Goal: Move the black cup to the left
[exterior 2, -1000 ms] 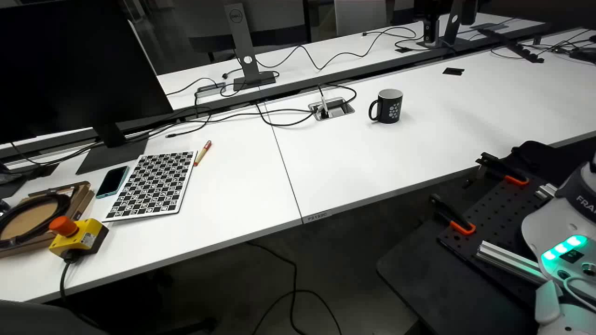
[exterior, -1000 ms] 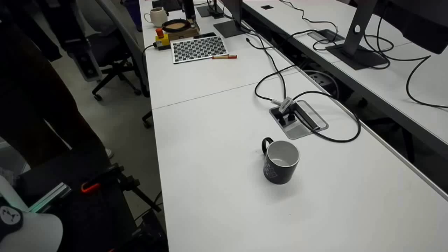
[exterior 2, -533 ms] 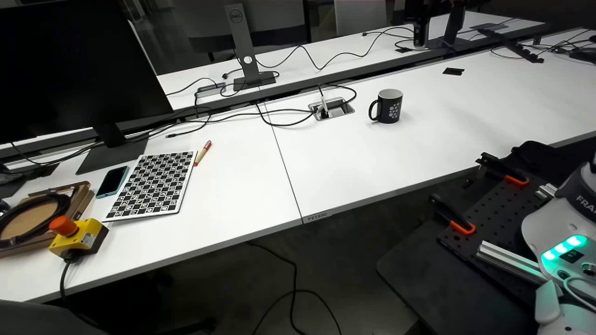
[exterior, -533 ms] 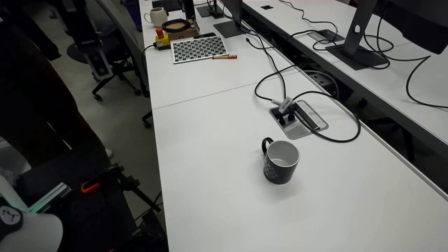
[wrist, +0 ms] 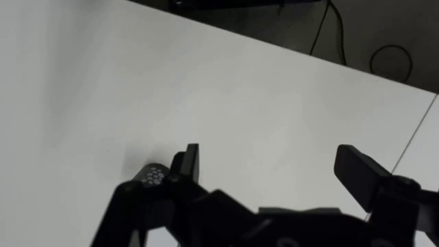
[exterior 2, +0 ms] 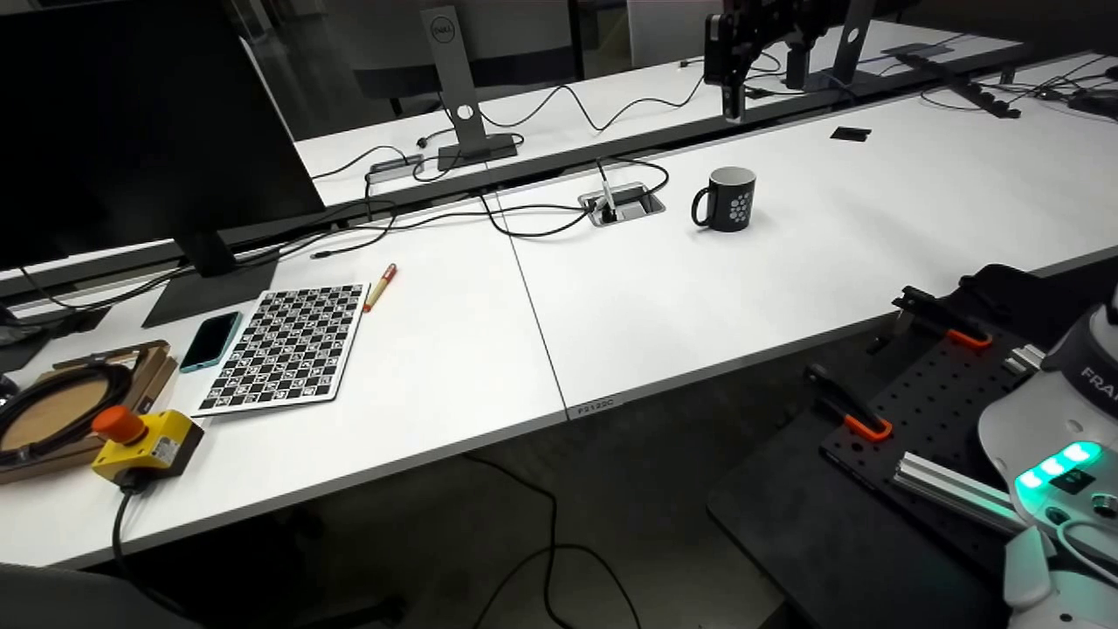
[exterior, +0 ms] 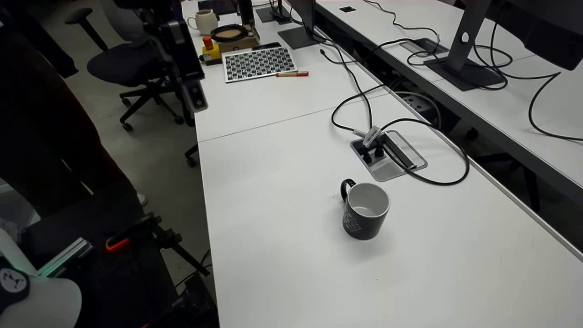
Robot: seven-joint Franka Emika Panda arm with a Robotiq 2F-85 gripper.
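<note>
The black cup (exterior: 364, 223) stands upright on the white table. It also shows in an exterior view (exterior 2: 729, 205), with its loop handle toward the cable box and light dots on its side. My gripper (wrist: 267, 151) is open, with nothing between its fingers. In the wrist view the black cup (wrist: 151, 175) lies beyond the left finger, which partly hides it. In an exterior view my gripper (exterior 2: 764, 89) hangs in the air above the table, apart from the cup. In another exterior view only part of the gripper shows, with one fingertip (exterior: 196, 98) near the table edge.
A recessed cable box (exterior: 389, 155) with looping black cables (exterior: 448, 183) is close to the cup. A checkered board (exterior 2: 288, 349), a pen (exterior 2: 380, 288), a phone (exterior 2: 210, 341), a yellow stop button box (exterior 2: 148, 445) and a monitor (exterior 2: 140, 131) stand farther along the table.
My gripper has moved across toward the table and the cup: rightward in one exterior view, leftward and lower in the view facing the Dell monitor stand. The black cup has not moved.
</note>
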